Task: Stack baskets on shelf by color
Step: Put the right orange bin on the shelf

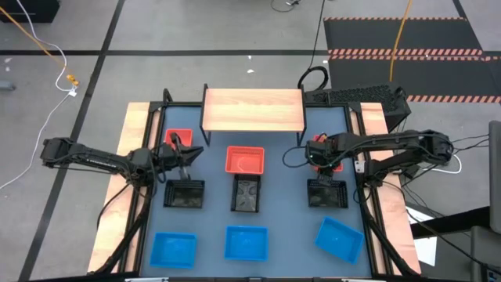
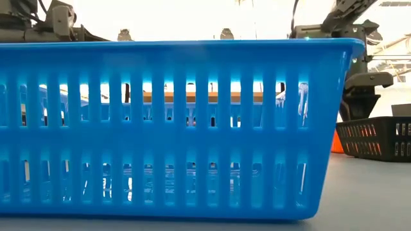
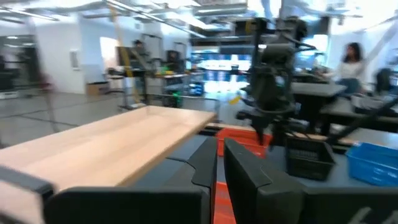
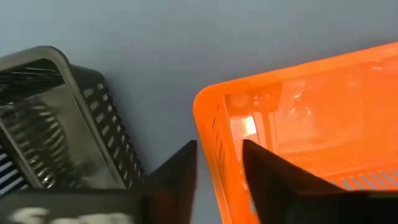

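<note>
While three blue baskets sit in a row along the near edge of the worktop (image 1: 293,235), left (image 1: 173,248), middle (image 1: 246,242) and right (image 1: 340,238), the right one turned askew, the low view is almost filled by the perforated wall of one blue basket (image 2: 173,128).

Beyond them stand three black baskets: left (image 1: 185,194), middle (image 1: 246,194) and right (image 1: 326,193). Farther back is the row of red baskets: the left one (image 1: 178,139), the middle one (image 1: 245,160) just behind the middle black basket, and the right one (image 1: 324,157), mostly hidden under the right arm.

Reaching in from the left side, the left arm is raised and stretched toward the centre, its left claw (image 1: 182,153) between the left red basket and the left black one. In its wrist view the two fingers (image 3: 249,180) stand close together with only a thin gap and grip nothing; a red basket (image 3: 239,138) shows past them.

From the right side the right arm bends at the elbow and reaches inward, wrist turned down, with the right claw (image 1: 317,153) over the right red basket. In its wrist view the fingers (image 4: 180,174) straddle the end wall of the red basket (image 4: 311,112), one outside and one inside, with a narrow gap between; whether they press the wall I cannot tell. The right black basket (image 4: 56,124) lies just beside it.

Farthest back, the light-wood shelf (image 1: 253,110) stands at the far edge, nothing on its top.
</note>
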Controlling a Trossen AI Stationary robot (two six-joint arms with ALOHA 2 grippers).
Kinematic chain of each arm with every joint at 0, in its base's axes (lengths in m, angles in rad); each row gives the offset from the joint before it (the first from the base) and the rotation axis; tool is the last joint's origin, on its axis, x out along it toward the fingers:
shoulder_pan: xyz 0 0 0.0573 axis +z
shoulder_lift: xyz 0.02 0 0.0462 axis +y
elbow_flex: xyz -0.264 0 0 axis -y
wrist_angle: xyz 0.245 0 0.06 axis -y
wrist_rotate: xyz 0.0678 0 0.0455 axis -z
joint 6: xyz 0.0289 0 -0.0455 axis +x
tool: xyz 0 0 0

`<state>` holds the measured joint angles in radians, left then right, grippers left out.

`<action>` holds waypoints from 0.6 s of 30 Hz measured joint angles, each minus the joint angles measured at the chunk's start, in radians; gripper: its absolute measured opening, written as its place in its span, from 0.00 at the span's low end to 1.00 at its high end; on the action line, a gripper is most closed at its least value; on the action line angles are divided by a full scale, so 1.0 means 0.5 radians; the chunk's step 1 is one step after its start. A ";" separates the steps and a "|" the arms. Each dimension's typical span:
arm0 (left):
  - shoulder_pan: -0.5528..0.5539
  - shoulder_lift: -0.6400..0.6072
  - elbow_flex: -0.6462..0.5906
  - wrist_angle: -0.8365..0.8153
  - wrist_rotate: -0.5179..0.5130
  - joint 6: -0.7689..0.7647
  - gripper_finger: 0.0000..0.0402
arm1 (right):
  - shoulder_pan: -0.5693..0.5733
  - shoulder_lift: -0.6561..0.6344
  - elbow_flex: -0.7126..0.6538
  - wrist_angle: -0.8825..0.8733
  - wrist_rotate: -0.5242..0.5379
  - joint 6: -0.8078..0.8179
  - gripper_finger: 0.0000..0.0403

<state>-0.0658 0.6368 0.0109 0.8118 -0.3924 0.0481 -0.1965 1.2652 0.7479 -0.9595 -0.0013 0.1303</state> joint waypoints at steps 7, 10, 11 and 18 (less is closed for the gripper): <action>0.000 0.000 0.000 0.010 -0.073 0.190 0.08 | -0.001 0.002 0.150 -0.373 0.063 0.120 0.03; -0.001 0.000 0.000 0.005 -0.073 0.194 0.08 | 0.000 -0.016 0.318 -0.616 0.290 0.200 0.01; 0.000 0.000 0.000 0.003 -0.073 0.174 0.08 | 0.000 -0.021 0.383 -0.687 0.393 0.223 0.01; 0.000 -0.001 0.000 -0.011 -0.073 0.099 0.08 | -0.027 -0.018 0.901 -0.970 1.101 0.214 0.01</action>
<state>-0.0659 0.6365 0.0109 0.8064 -0.4290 0.0974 -0.2098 1.2564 1.1983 -1.4444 0.5491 0.2370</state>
